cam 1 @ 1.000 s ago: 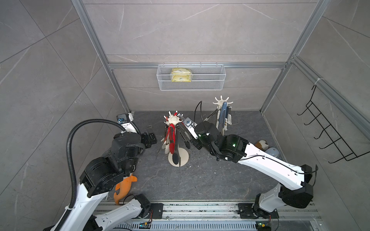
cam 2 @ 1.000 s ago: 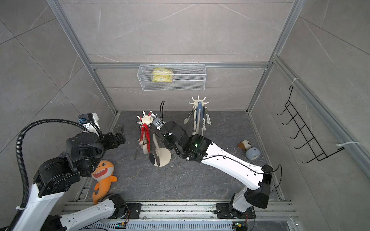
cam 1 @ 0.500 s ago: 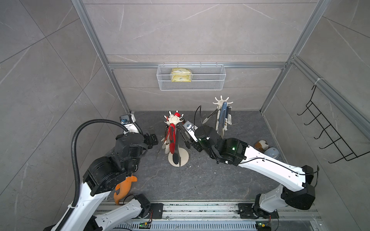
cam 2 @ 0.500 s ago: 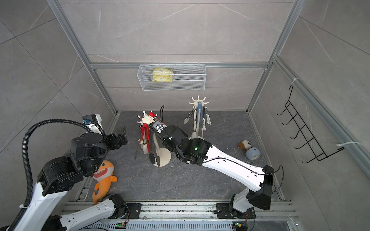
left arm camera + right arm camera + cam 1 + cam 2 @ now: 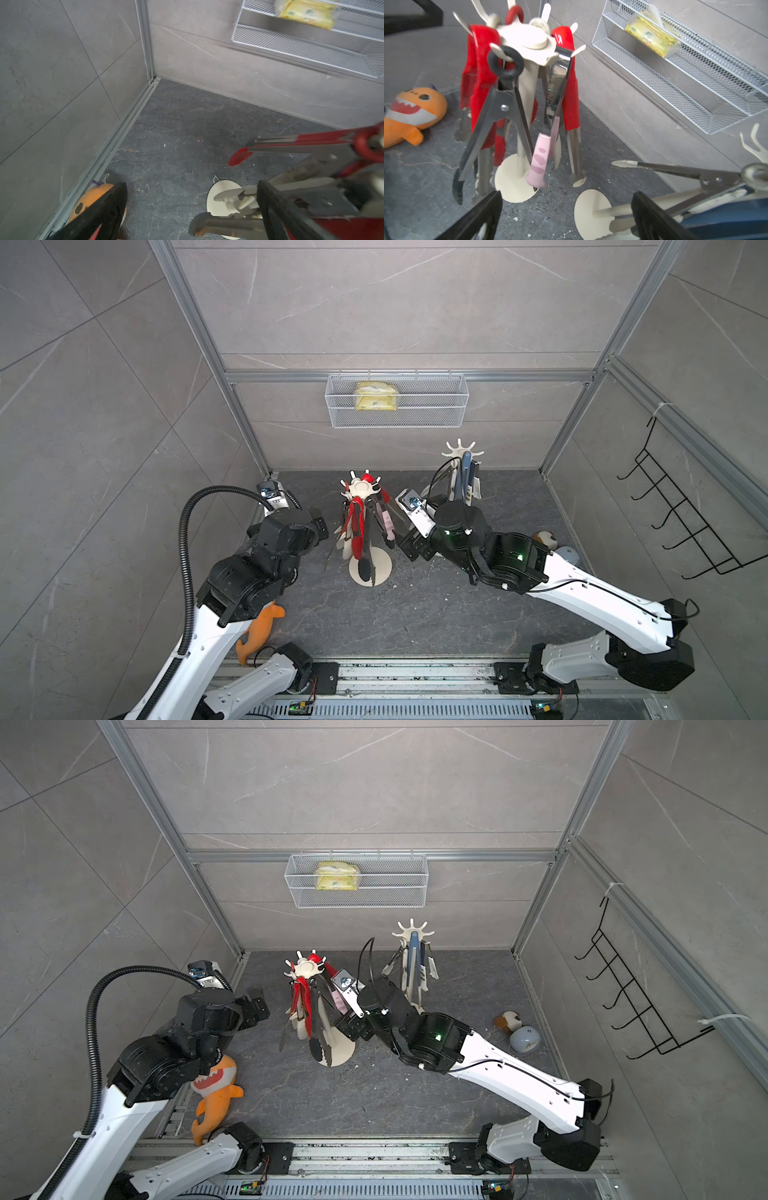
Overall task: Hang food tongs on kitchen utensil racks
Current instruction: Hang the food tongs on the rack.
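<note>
Nearest the arm bases, we find an orange shark toy [image 5: 216, 1090] lying on the dark floor beside the left arm. Further in, the left gripper [image 5: 191, 184] hangs just beside the front rack [image 5: 360, 489], on the left arm's side. Its fingers [image 5: 108, 207] stand wide apart with nothing clamped between them. The right gripper [image 5: 566, 193] sits on the opposite side of that rack, between it and the rear rack [image 5: 458, 452]. We see its fingers [image 5: 654, 216] likewise spread, gripping nothing.

The food tongs hang on these two cream tree-shaped racks. On the front rack we note:
- red-sleeved tongs [image 5: 481, 68];
- black-ringed tongs [image 5: 506, 73], hooked by the ring over a prong, legs splayed;
- pink-tipped tongs [image 5: 538, 164], hanging tips down, nearest the right gripper but clear of it.

Several more hang behind these; we cannot count them. The rear rack carries blue-handled tongs [image 5: 464, 472] and at least one cream-tipped pair [image 5: 625, 164].

Near the right wall lie a small plush toy [image 5: 508, 1020] and a pale round object [image 5: 524, 1039]. A black hook rail [image 5: 681, 522] is mounted on that wall. On the back wall, a wire basket [image 5: 436, 406] holds a yellow packet [image 5: 375, 396].
</note>
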